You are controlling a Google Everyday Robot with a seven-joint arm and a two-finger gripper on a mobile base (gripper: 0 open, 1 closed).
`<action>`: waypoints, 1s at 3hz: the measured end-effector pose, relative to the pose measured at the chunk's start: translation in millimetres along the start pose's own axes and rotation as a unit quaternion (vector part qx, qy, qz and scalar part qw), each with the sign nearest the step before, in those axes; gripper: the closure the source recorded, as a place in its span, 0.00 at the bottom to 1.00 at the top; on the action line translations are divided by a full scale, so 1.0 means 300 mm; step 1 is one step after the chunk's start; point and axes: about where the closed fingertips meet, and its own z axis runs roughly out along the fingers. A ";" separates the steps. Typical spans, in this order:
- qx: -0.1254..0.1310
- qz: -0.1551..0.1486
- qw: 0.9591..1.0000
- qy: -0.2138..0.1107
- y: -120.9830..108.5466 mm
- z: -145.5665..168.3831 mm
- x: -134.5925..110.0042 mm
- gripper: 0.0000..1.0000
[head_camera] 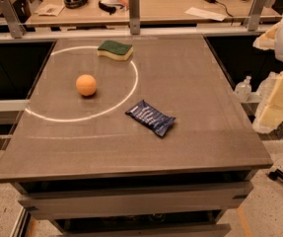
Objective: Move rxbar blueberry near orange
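Note:
The rxbar blueberry is a flat dark blue wrapper with pale lettering. It lies at an angle on the grey table, right of the middle. The orange is a small round ball, and it sits to the left and a little farther back, inside a white circle drawn on the tabletop. The two are clearly apart. My gripper shows as pale yellow and white shapes at the right edge of the camera view. It is off the table's right side, well away from both things, and holds nothing I can see.
A green-topped yellow sponge lies at the back of the table on the circle's line. A clear bottle stands beyond the right edge. A railing with metal posts and a cluttered desk lie behind the table.

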 end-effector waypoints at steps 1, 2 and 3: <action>0.003 0.004 1.000 -0.002 0.000 0.002 -0.008 0.00; 0.000 0.035 0.999 -0.016 0.005 0.045 -0.027 0.00; -0.010 0.072 0.997 -0.036 0.011 0.112 -0.054 0.00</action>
